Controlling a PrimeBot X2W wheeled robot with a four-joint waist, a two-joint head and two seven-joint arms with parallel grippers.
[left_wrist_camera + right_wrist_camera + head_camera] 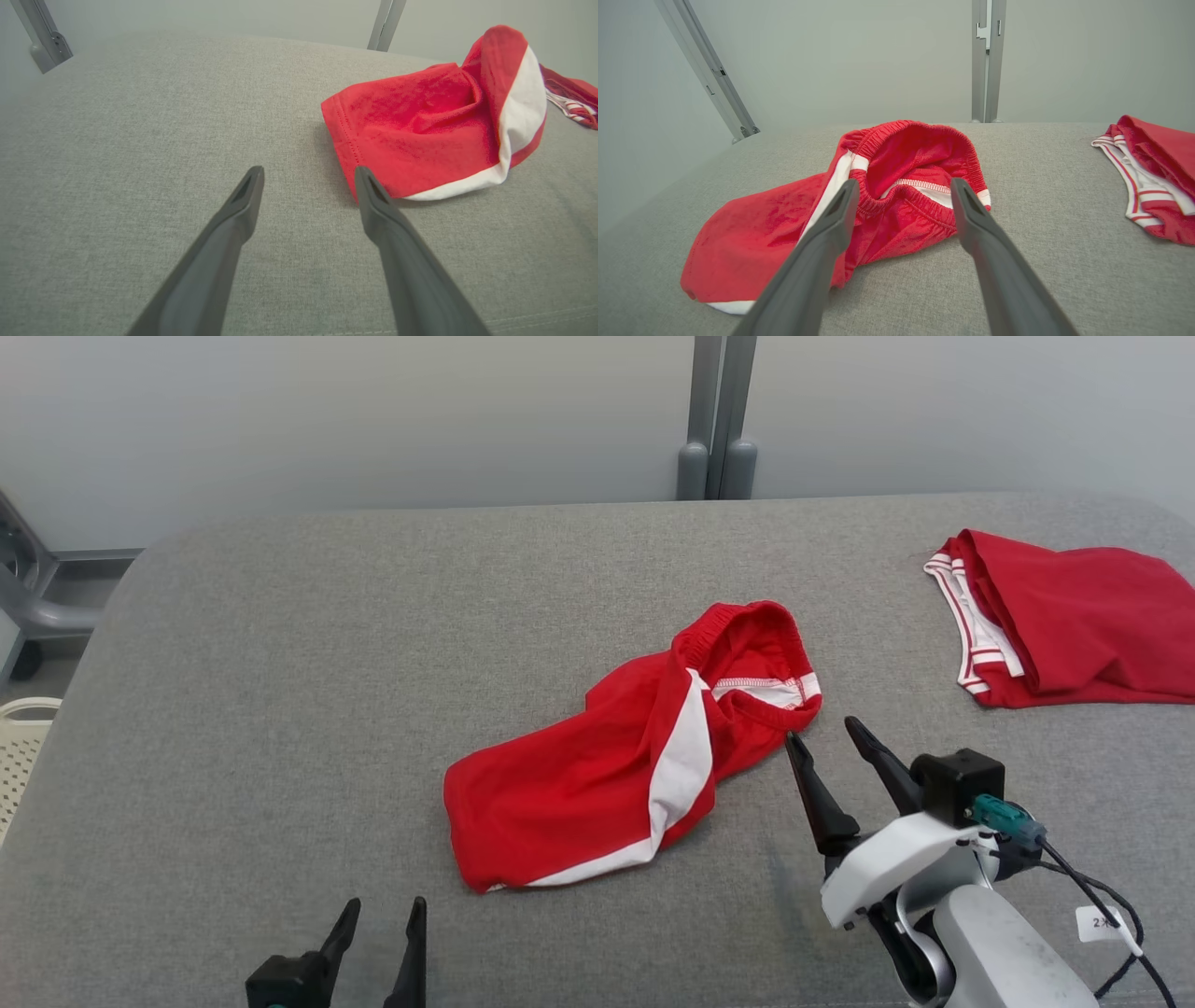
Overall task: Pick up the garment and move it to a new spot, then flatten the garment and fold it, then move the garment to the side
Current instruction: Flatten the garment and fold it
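Found red garment (635,756) crumpled on bench (373,663), waistband (920,135) just ahead of right hand (822,728), fingers spread, empty. Noted left hand (386,901) likewise apart, hem (348,144) just beyond. Best to pinch waistband through both layers, lift clear before shifting.

Lighting: bright, even, diffuse, from overhead. Shadows: you'll find soft, narrow ones hugging the garment (597,775) on the grey table (280,709). Wrist views: wall posts (710,74) lean toward the edges; near foreground slightly soft.
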